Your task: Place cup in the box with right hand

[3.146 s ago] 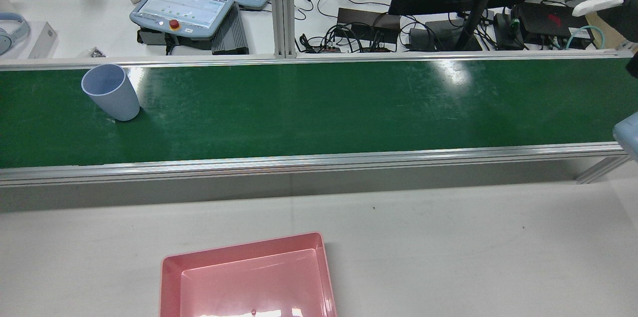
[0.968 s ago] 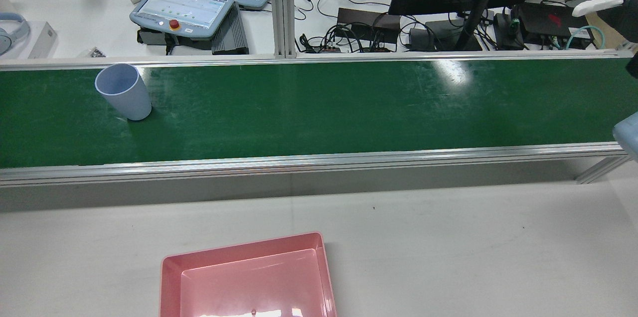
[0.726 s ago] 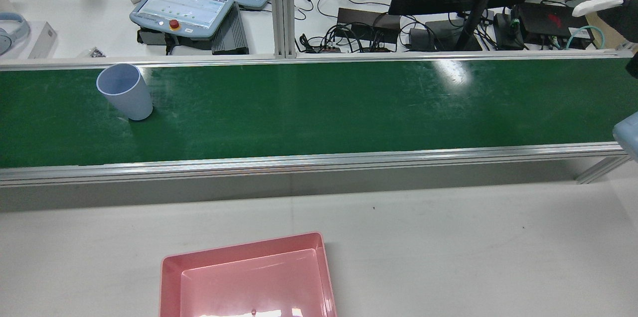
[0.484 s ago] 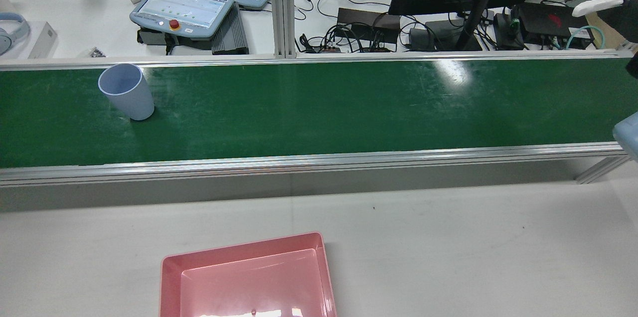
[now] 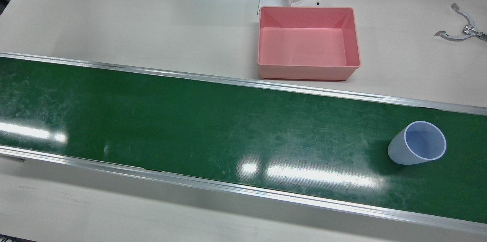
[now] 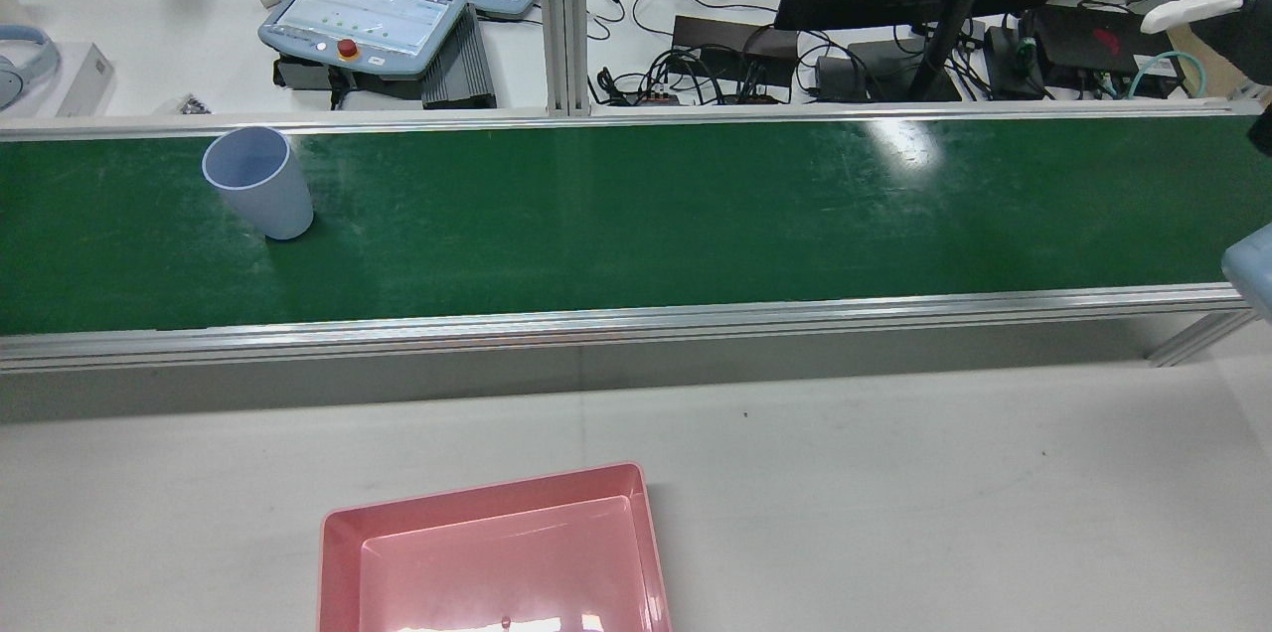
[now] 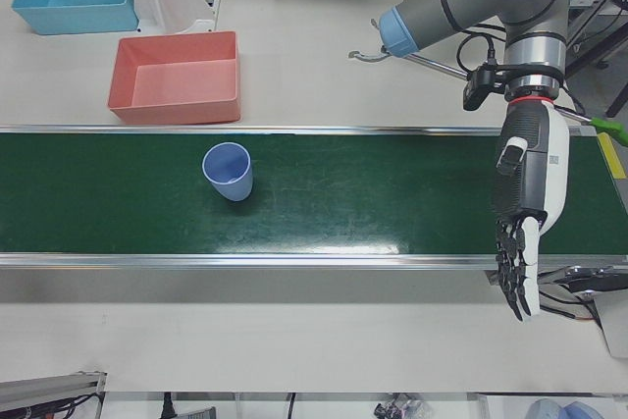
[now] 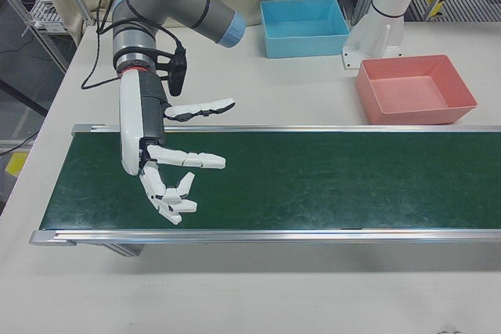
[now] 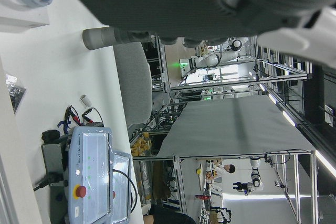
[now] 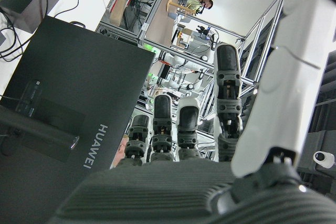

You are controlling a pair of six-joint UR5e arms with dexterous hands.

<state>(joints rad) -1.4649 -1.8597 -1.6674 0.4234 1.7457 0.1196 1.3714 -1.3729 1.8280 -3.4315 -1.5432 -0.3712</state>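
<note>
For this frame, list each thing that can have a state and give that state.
cup: upright on the green belt, empty, not held
pink box: empty, on the table beside the belt
blue box: on the table, looks empty
right hand: open, above the belt
left hand: open, fingers pointing nearly level

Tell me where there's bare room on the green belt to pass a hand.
The green conveyor belt is bare everywhere but its middle, where the pale blue plastic cup stands. The open white right hand hangs over one end. The pink plastic box on the table is empty too.
</note>
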